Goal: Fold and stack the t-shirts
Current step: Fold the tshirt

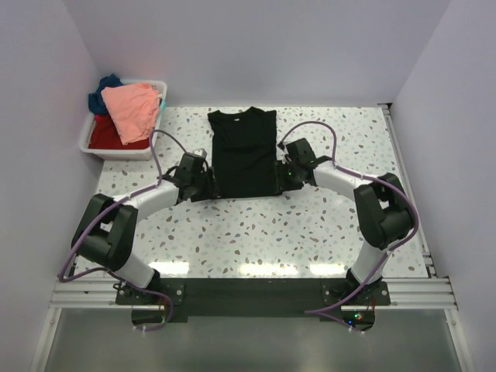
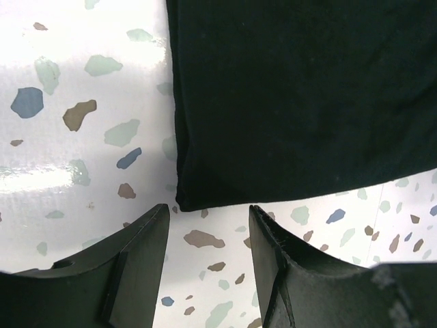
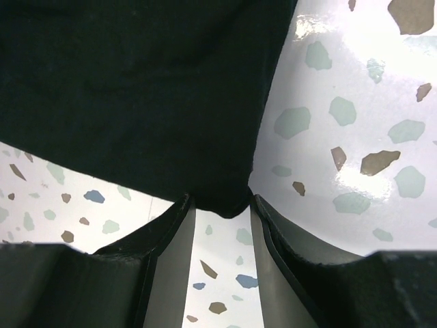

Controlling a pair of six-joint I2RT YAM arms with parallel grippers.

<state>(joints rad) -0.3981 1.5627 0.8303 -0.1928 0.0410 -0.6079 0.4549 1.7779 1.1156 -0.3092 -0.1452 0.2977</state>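
Observation:
The black t-shirt [image 1: 244, 151] lies flat at the table's back middle, sleeves folded in, collar toward the far wall. My left gripper [image 1: 208, 188] is open at its near-left corner; in the left wrist view the shirt's corner [image 2: 198, 198] is just between the spread fingertips of the left gripper. My right gripper [image 1: 284, 180] is open at the near-right corner; in the right wrist view the shirt's corner [image 3: 218, 195] pokes in between the spread fingertips of the right gripper [image 3: 220, 205]. The salmon-pink shirt [image 1: 132, 108], red shirt [image 1: 108, 137] and dark blue shirt [image 1: 101, 93] lie bunched in the bin.
A white plastic bin [image 1: 87, 138] stands at the back left corner against the wall. Speckled terrazzo tabletop [image 1: 256, 232] stretches in front of the shirt to the arm bases. Walls close in the left, back and right sides.

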